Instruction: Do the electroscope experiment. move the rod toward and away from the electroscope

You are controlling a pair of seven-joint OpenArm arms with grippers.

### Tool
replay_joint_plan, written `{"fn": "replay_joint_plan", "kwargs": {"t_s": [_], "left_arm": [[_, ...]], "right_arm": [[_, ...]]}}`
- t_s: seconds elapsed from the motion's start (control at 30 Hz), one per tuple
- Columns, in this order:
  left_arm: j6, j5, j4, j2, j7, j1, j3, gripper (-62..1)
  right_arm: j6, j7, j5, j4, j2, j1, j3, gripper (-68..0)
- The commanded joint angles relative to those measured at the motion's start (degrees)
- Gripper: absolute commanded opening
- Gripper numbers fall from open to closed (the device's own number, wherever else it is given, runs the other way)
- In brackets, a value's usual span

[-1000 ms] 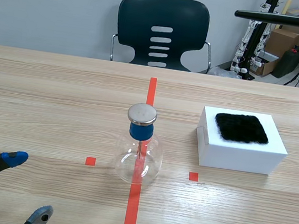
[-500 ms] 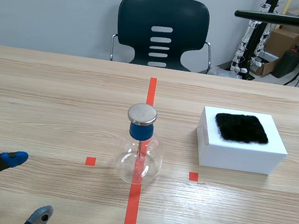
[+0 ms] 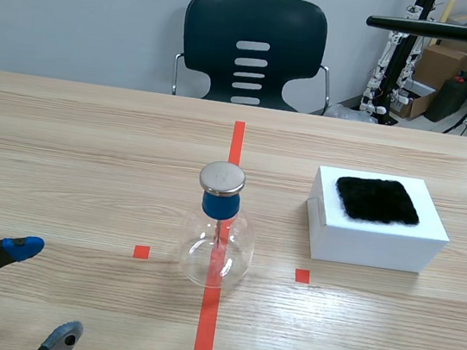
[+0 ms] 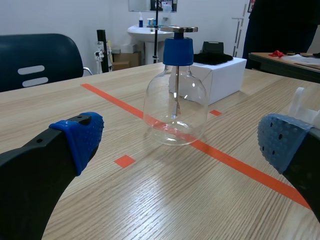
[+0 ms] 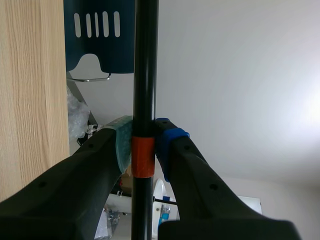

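The electroscope [image 3: 219, 234] stood upright on the worktop [image 3: 87, 163], astride the long orange-red tape line [image 3: 236, 141]. It was a clear round glass flask with a blue stopper, a flat round metal disc on top and a thin metal stem hanging inside. The rod [image 3: 445, 31], black and slim with an orange-red band, lay level high over the far right side, well apart from the electroscope, pinched at the band by the right claw [image 5: 143, 150].

Black rod [image 5: 145, 75], orange-red band [image 5: 143, 157]; clear electroscope [image 3: 216, 251], blue stopper [image 3: 220, 205], seemingly silver cap [image 3: 222, 177].
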Motion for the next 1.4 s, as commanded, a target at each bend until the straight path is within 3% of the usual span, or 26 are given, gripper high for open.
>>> {"fn": "replay_joint_plan", "kwargs": {"t_s": [0.0, 0.33, 0.57, 0.87, 1.1, 1.37], "left_arm": [[-0.1, -0.4, 0.6, 0.1, -1.0, -0.3, 0.0, 1.4], [-0.1, -0.4, 0.6, 0.1, -1.0, -0.3, 0.0, 1.4], [-0.1, -0.4, 0.6, 0.1, -1.0, -0.3, 0.0, 1.4], [-0.1, -0.4, 0.6, 0.1, -1.0, -0.3, 0.0, 1.4], [-0.1, -0.4, 0.6, 0.1, -1.0, -0.3, 0.0, 1.4], [-0.1, -0.4, 0.6, 0.1, -1.0, -0.3, 0.0, 1.4]], "right_arm": [[-0.8, 0.1, 0.7, 0.9, 0.8, 0.8, 0.4, -66.2], [-0.8, -1.3, -0.8, 1.6, 0.8, 0.8, 0.4, -66.2], [-0.8, -4.5, -2.6, 7.3, 0.8, 0.8, -1.5, -66.2], [-0.8, -11.1, -11.0, 13.9, 0.8, 0.9, -11.1, -66.2], [-0.9, -17.6, -13.4, 14.7, 0.8, 4.4, -19.4, -66.2], [-0.8, -21.5, -15.2, 14.7, 0.8, 7.8, -25.6, -66.2]]}}
